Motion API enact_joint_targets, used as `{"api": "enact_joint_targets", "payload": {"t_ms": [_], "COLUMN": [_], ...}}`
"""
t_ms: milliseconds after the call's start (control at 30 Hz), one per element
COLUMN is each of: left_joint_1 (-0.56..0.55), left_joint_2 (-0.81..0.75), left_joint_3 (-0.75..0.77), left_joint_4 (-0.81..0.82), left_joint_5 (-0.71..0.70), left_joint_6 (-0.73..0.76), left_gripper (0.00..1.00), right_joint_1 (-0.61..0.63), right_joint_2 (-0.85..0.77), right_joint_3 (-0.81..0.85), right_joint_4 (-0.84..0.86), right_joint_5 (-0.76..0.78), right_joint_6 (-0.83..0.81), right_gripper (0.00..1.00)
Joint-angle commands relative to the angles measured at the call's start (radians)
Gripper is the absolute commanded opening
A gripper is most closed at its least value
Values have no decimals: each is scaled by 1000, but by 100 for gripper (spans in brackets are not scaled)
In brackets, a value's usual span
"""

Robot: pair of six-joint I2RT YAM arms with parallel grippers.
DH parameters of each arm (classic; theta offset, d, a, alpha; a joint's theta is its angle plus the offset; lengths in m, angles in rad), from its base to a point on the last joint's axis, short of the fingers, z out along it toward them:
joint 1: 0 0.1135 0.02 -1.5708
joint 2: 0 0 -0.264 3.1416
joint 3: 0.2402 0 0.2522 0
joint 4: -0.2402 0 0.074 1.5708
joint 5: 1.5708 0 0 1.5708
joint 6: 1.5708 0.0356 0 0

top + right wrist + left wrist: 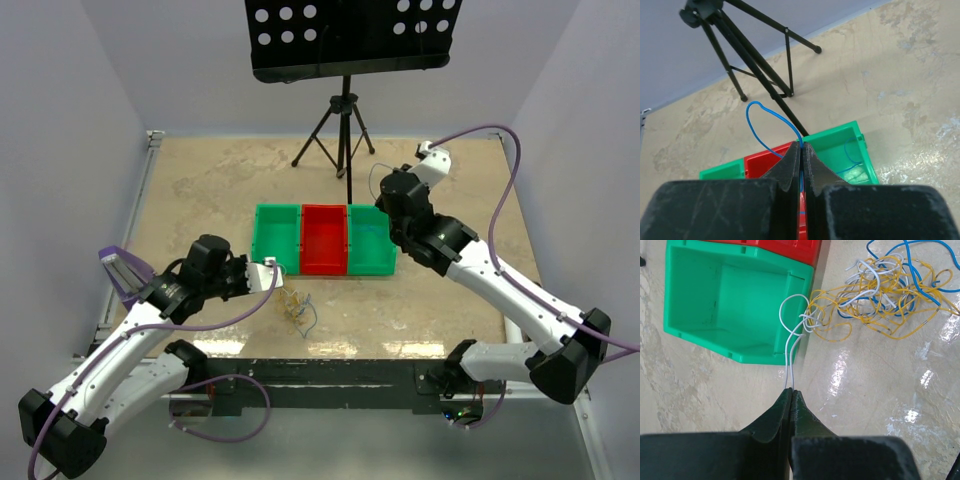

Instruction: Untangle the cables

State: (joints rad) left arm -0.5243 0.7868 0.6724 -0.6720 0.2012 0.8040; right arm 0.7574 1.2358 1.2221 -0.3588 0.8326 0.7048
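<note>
Left jaws, clamped on a white cable (pixel 788 357) running from the many-coloured tangle (pixel 875 291) on the desk (pixel 865 410) beside a green bin (pixel 715 337), seemingly to draw it free; right jaws, pinching a blue cable (pixel 771 112) above the bins (pixel 832 133).

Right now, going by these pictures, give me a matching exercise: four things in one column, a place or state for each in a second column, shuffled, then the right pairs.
Column one
1. left claw
2. right claw
3. red plastic bin
4. tangled heap of thin yellow, white and blue cables

Column two
A. on the beige marbled table, on the near side of the bins
B. shut on a thin blue cable
C. between two green plastic bins
D. shut on a thin white cable

Pairs: 1-D, 2-B, 3-C, 4-A
</note>
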Motion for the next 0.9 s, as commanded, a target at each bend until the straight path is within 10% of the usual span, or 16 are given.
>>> {"api": "enact_joint_targets", "payload": {"t_ms": [0,867], "left_joint_1": [3,4], "left_joint_2": [-11,22], "left_joint_3": [-5,7], "left_joint_4": [14,19], "left_joint_5": [-6,-20], "left_joint_6": [6,15], "left_gripper": [0,0], "right_joint_1": [-33,-104], "right_joint_2": [-7,356], "right_joint_3": [-55,-102], "right_joint_4": [70,135], "right_joint_5": [-24,181], "right_joint_6": [4,-71], "right_gripper": [0,0]}}
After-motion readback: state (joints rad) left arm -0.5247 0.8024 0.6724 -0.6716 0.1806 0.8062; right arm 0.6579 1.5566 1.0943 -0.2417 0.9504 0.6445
